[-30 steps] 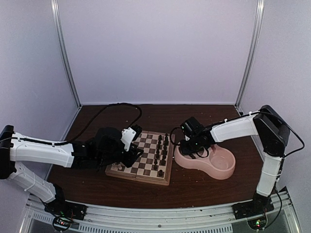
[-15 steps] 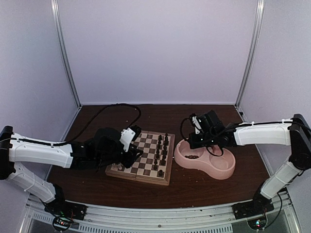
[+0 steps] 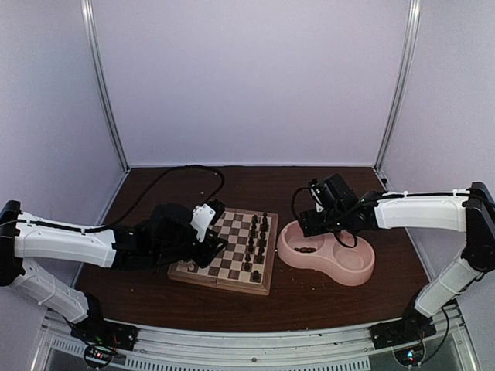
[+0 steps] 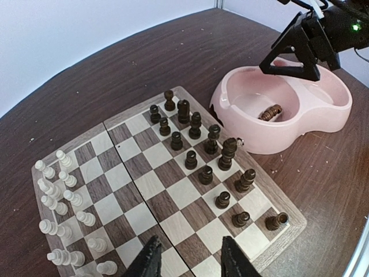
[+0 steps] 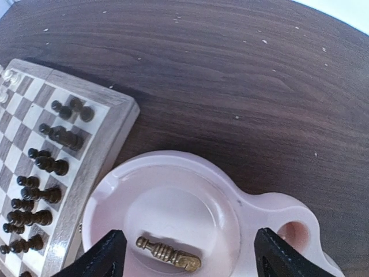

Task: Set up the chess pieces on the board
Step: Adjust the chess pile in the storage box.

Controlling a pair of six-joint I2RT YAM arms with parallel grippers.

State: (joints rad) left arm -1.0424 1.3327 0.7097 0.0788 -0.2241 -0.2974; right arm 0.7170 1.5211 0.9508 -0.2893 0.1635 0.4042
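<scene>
**Right pincer** (image 5: 189,239): still above the bowl. Its jaws were shut a second ago and are now spread wide, holding nothing.

**Bowl** (image 5: 173,157): pink, double, on the surface (image 5: 230,69) just right of the board. Its left compartment holds one dark piece (image 5: 168,254) lying on its side, directly under the spread jaws. The right compartment is only partly in view.

**Board** (image 4: 167,193): middle of the surface, left of the bowl.

**Dark pieces** (image 4: 191,160): in two rough rows along the board's right side. The nearest one at the corner stands upright.

**Cream pieces** (image 4: 72,198): in two rows along the board's left side.

**Left pincer** (image 4: 190,259): unmoved over the board's near-left part. Jaws partly apart, nothing between them.

**Reading of the change**: the right arm seems to be lining up to pick up the piece left in the bowl. The task looks close to done, with this piece still to be stood on a right-side square. It lies flat in a curved basin, so the jaws will have to close across its narrow body or it may roll away.
</scene>
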